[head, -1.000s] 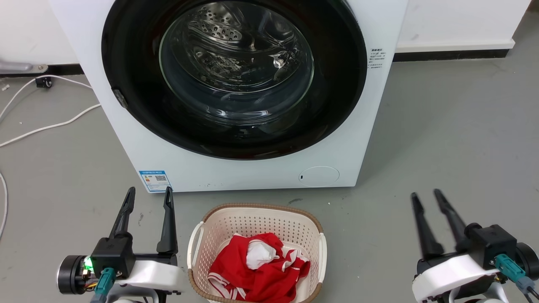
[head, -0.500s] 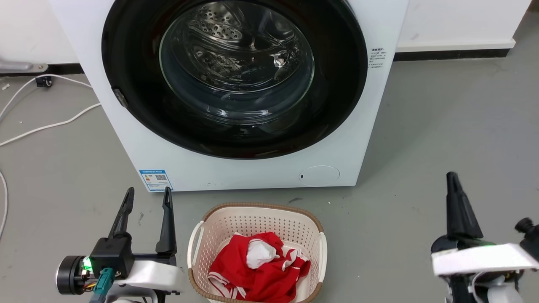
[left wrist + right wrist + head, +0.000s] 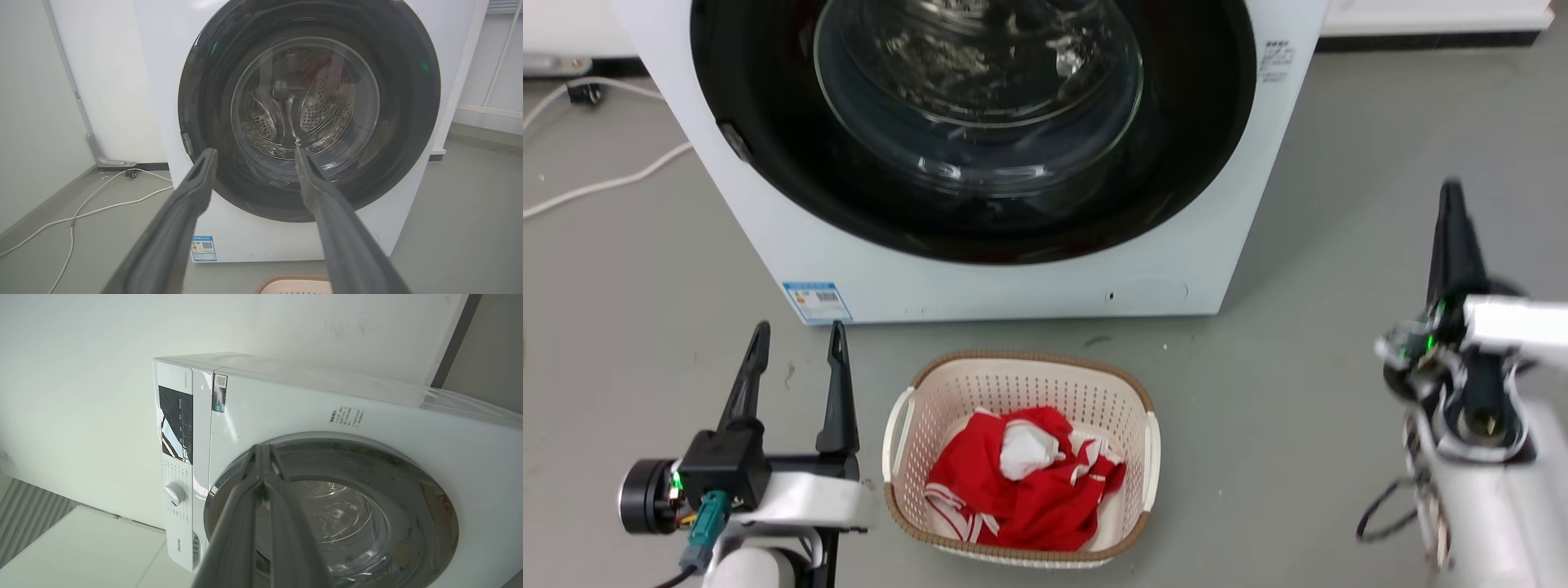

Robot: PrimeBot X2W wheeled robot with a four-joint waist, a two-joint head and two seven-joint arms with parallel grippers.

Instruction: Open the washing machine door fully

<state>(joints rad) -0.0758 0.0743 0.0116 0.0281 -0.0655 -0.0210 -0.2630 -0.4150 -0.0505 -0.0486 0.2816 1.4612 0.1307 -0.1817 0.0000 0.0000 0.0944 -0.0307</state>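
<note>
**Washer door shut, both grippers clear of it**

A white cable trails across the grey floor at far left. At lower left the left gripper points up toward the blue label on the machine's bottom corner, its two dark fingers spread apart and holding nothing. The white washing machine stands at centre, and the washing machine door, glossy black around a bulging glass bowl, lies closed flush against its front. The perforated steel drum shows through the glass. On the floor just before the machine, a cream laundry basket holds a crumpled red-and-white garment. At right, apart from the cabinet's side, the right gripper is blurred from the head. From its own wrist camera its fingers appear pressed together at the tips, clenched on nothing.
</note>
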